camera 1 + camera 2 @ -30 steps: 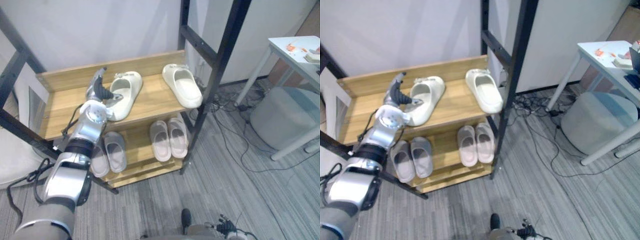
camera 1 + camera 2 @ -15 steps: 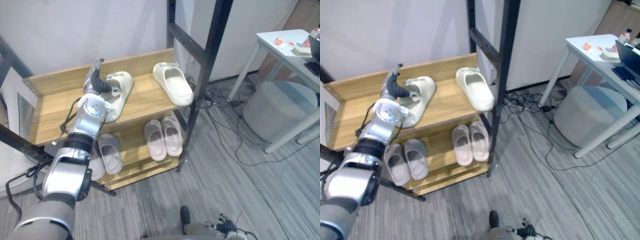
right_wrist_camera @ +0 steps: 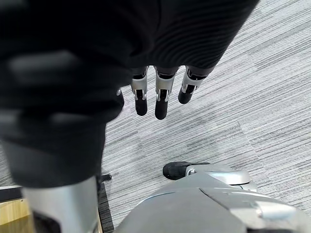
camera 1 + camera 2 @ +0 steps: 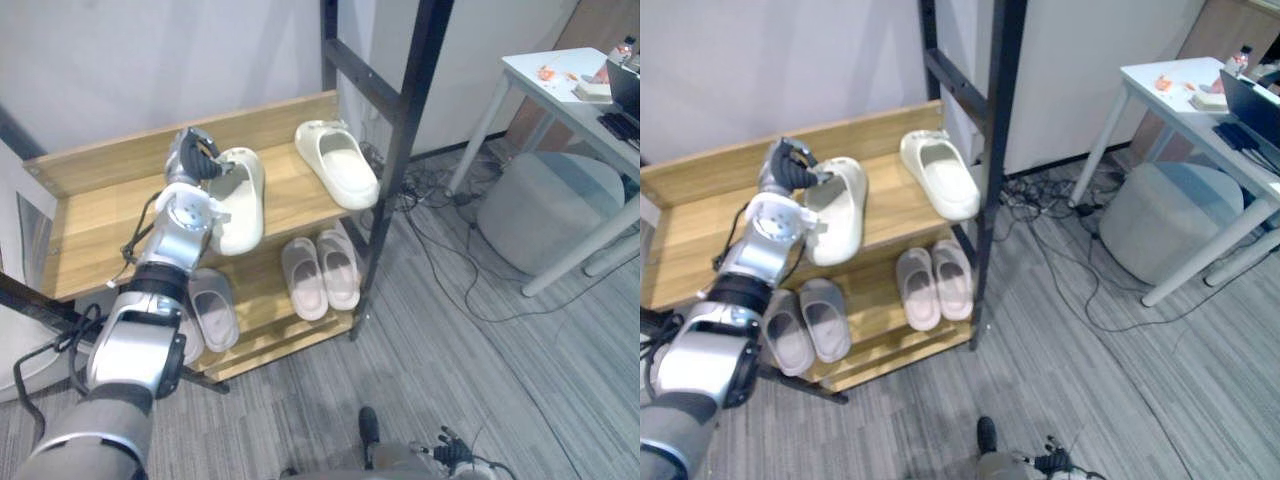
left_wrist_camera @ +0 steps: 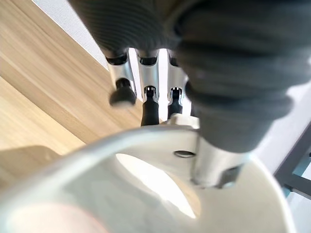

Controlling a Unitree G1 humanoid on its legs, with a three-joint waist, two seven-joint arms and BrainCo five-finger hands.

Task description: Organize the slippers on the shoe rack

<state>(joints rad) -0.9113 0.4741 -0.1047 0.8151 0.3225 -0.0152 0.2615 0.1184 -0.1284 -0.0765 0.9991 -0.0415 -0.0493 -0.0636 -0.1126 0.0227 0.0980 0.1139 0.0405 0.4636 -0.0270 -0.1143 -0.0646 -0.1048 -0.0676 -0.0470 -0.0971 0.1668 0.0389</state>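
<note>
On the shoe rack [image 4: 95, 212], the left robot hand [image 4: 196, 160] grips one cream slipper [image 4: 240, 203] by its rim; I'd slide it flat, rightwards, to lie parallel beside its mate [image 4: 338, 166]. The right robot hand [image 3: 160, 93] hangs slack over the floor [image 3: 243, 97], empty

- Cream foam slipper [image 4: 240, 200]: sole-down, top shelf of wooden shoe rack [image 4: 95, 215].
- Matching cream slipper [image 4: 337, 163]: same shelf, apart, to its right.
- Grey slipper pair [image 4: 212, 308], pale pink slipper pair [image 4: 303, 278]: lower shelf.

Left hand [image 4: 193, 158] hides one end of the cream slipper [image 4: 243, 200], upper left; desk [image 4: 535, 70], upper right, runs off frame, its items indistinct.
</note>
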